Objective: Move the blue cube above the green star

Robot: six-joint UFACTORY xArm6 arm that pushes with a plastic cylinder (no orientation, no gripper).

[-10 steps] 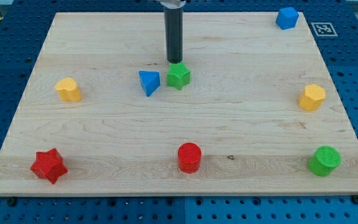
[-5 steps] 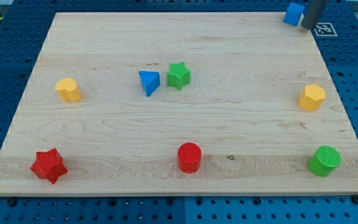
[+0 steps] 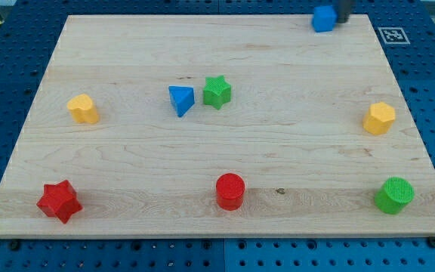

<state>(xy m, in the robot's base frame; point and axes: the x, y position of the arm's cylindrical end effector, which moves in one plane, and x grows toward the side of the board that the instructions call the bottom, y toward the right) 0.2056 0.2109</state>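
Note:
The blue cube sits at the board's top edge, right of centre. My tip shows as a dark rod end at the view's top, touching the cube's right side. The green star lies left of centre in the upper half of the board, far to the lower left of the cube. A blue triangular block sits just left of the star.
A yellow block lies at the left and another yellow block at the right. A red star, a red cylinder and a green cylinder line the bottom. The wooden board rests on a blue perforated table.
My tip left the green star, went to the top right corner, and now sits right of the blue cube. The cube has slid leftward along the top edge.

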